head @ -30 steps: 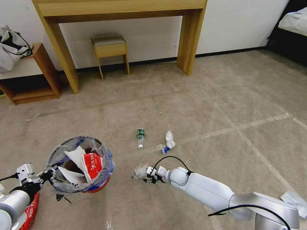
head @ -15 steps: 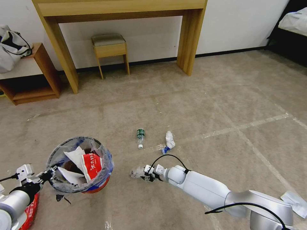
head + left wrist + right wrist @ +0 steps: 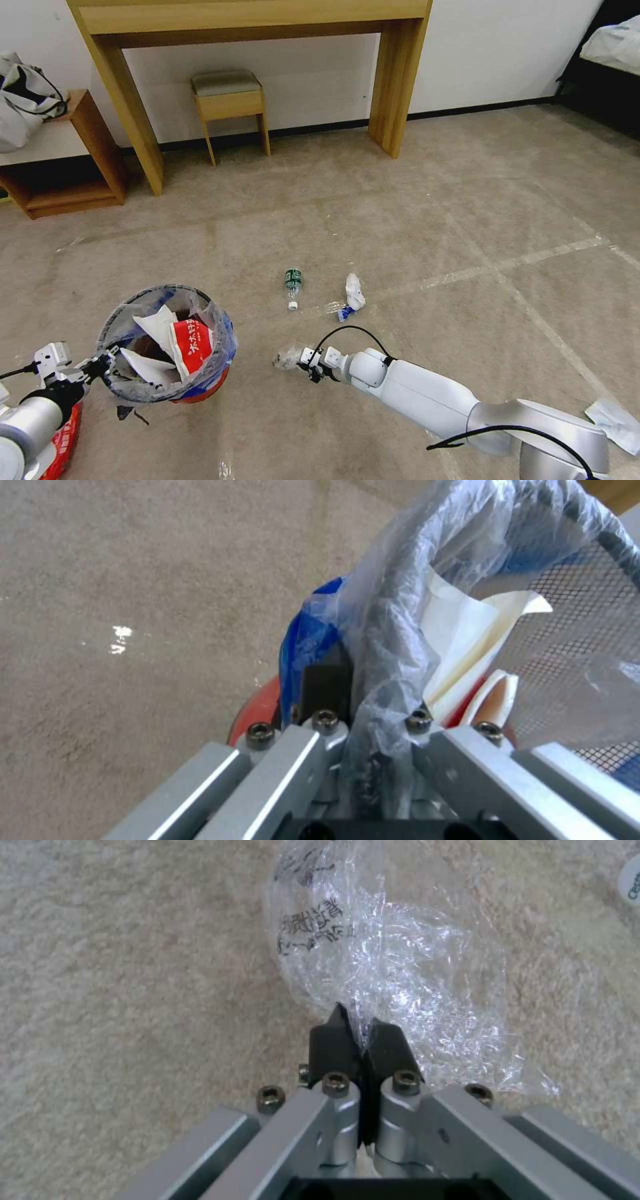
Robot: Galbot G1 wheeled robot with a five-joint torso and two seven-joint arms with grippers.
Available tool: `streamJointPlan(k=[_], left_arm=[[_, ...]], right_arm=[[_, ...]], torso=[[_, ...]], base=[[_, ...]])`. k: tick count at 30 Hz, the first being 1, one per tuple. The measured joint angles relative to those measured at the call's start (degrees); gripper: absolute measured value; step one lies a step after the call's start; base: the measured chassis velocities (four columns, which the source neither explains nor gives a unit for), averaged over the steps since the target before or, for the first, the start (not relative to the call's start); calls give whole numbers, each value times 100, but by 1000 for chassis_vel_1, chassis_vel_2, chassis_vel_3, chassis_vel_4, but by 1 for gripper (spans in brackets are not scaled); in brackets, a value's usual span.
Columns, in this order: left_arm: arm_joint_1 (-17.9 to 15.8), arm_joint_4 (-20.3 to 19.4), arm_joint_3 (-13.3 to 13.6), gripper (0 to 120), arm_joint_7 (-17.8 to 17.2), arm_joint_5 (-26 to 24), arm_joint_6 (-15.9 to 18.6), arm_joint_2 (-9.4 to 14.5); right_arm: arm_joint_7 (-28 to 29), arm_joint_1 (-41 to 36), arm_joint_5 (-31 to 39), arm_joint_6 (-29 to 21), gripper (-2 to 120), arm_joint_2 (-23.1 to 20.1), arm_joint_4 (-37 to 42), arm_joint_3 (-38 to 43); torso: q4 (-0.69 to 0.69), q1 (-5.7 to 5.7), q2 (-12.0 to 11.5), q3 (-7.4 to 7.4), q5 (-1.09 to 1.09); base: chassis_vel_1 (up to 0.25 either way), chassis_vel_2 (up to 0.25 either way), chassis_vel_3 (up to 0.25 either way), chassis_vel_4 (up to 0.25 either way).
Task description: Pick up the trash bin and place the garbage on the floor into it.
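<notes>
The right gripper (image 3: 360, 1027) is clamped on a clear plastic wrapper (image 3: 393, 975) on the carpet (image 3: 400, 220). The left gripper (image 3: 363, 700) grips the rim of the trash bin (image 3: 167, 343).

The right arm is reaching low and forward, its right gripper (image 3: 360, 1032) pinching its black fingers together on clear plastic wrap (image 3: 393, 975). The left gripper (image 3: 363, 700) is clamping the trash bin (image 3: 167, 347) by its rim, left arm bent close to the body.

Not much readable here tbh. The red wrapper (image 3: 193, 347) sticking out of the trash bin (image 3: 167, 393) has white Chinese characters down it, and the clear plastic (image 3: 393, 990) has black Chinese print, too crinkled to make out.
</notes>
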Motion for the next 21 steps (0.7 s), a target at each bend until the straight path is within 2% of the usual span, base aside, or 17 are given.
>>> streamJointPlan(k=[10, 15, 21], left_arm=[[4, 27, 7, 1, 0, 0, 0, 36], [-8, 62, 14, 1, -1, 0, 0, 55], [-34, 57, 37, 1, -5, -10, 0, 75]], right_arm=[[23, -74, 283, -2, 0, -296, 417, 195], [120, -99, 625, -71, 0, -984, 1316, 648], [130, -80, 902, 131, 0, -1450, 1848, 1060]], torso=[[0, 0, 0, 0, 1], [-1, 0, 0, 0, 0], [0, 0, 0, 0, 1]], base=[[0, 0, 0, 0], [0, 0, 0, 0], [0, 0, 0, 0]])
